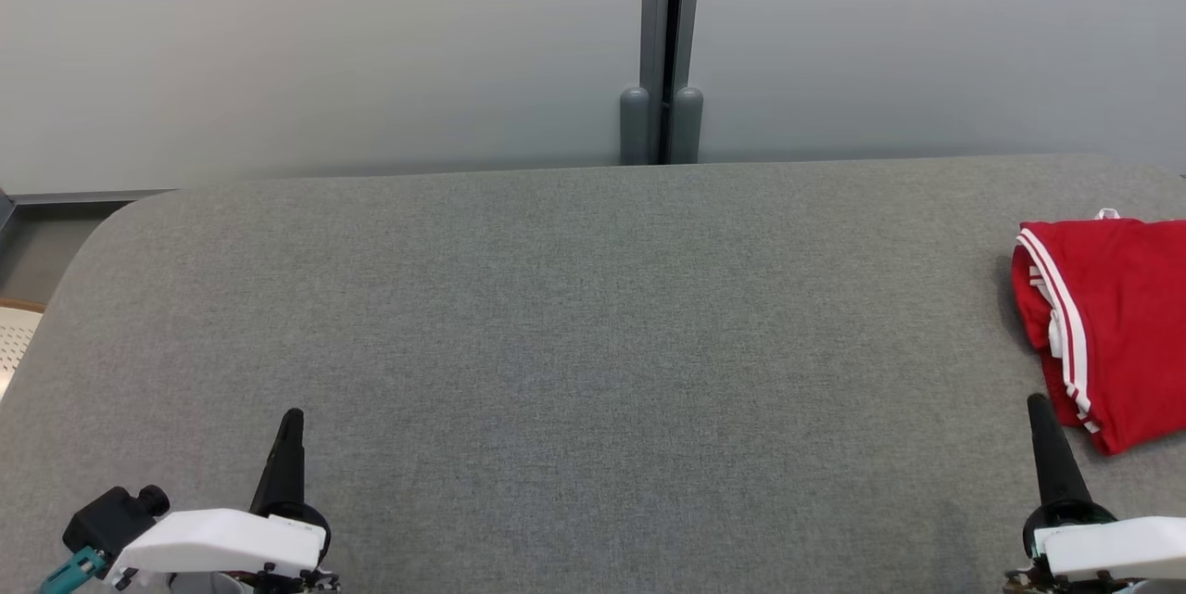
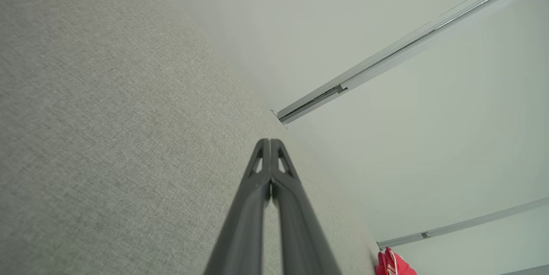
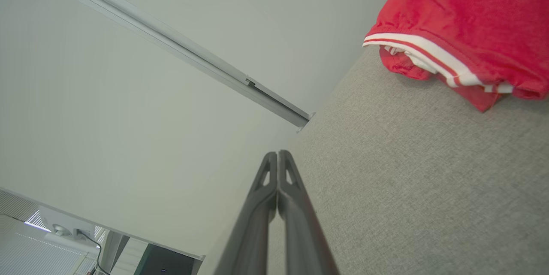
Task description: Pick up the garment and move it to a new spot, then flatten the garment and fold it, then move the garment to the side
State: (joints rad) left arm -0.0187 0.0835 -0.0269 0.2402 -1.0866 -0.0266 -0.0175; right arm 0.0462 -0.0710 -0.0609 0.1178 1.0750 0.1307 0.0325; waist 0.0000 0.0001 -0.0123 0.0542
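The red garment (image 1: 1107, 316), edged with 2 white stripes, lies on the grey desk (image 1: 593, 325), its right part cut off by the frame. Just beside its near corner is the right pincer (image 1: 1037, 404), fingers together and empty. The left pincer (image 1: 292, 418), also together, is well apart from it.

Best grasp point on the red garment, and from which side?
Likely pinch the white-striped edge of the red garment, a bunched, layered fold facing the table middle. Come in from that side with the right gripper, the nearer one; it is shut, so open it first.
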